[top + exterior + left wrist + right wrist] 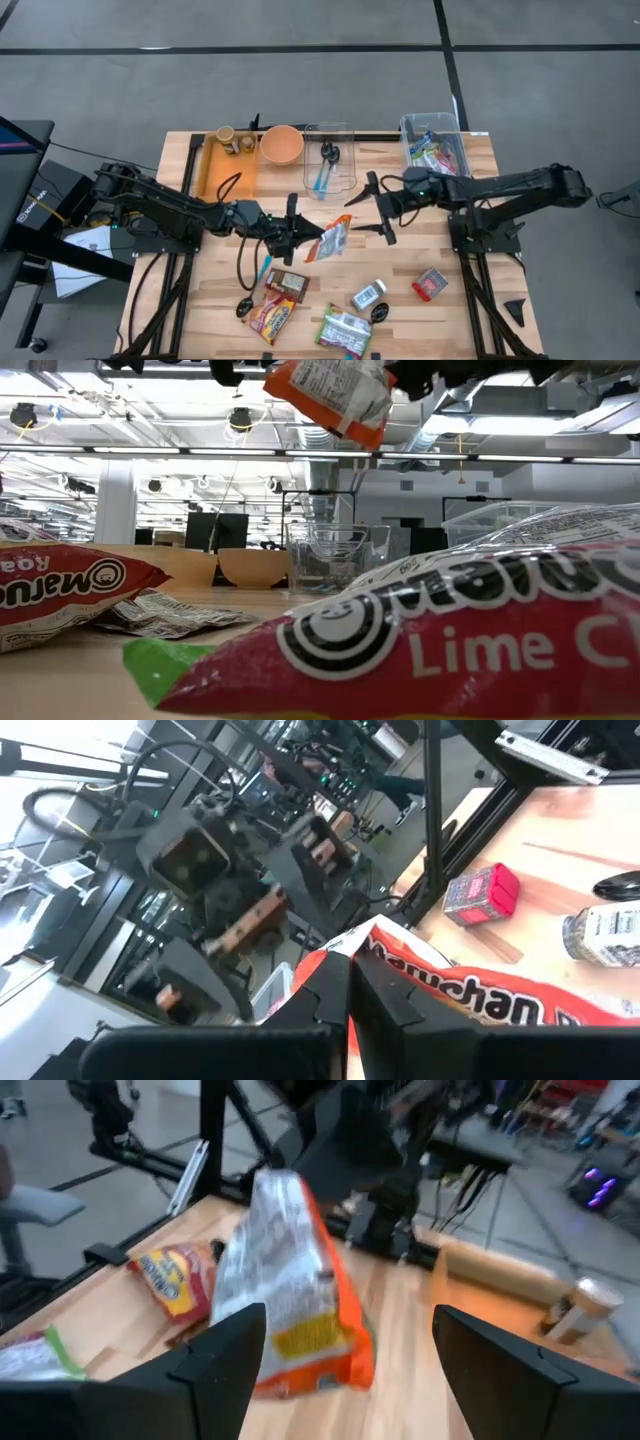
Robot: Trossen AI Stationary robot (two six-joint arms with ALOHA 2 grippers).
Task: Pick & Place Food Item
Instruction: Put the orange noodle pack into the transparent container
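An orange and white noodle packet (335,238) hangs above the middle of the table, and the low view shows it high up (335,390). My left gripper (305,236) reaches in from the table's left and is shut on it. My right gripper (362,213) comes from the right and stands open just short of the packet (290,1280). Its two fingers (225,1360) are spread narrower than the packet and are apart from it. My left gripper pinches the packet's end edge (375,945) between its two shut fingers (325,995). The fingers lie level and come from the table's left. The packet is lifted clear of the table and hangs tilted from that end, stretching away toward my right gripper.
Several food packets (270,315), a small jar (368,295), a red packet (430,285) and a dark spoon (245,305) lie on the near half. At the far edge stand an orange tray (215,165), an orange bowl (282,145), a clear container (330,160) and a clear bin (435,145).
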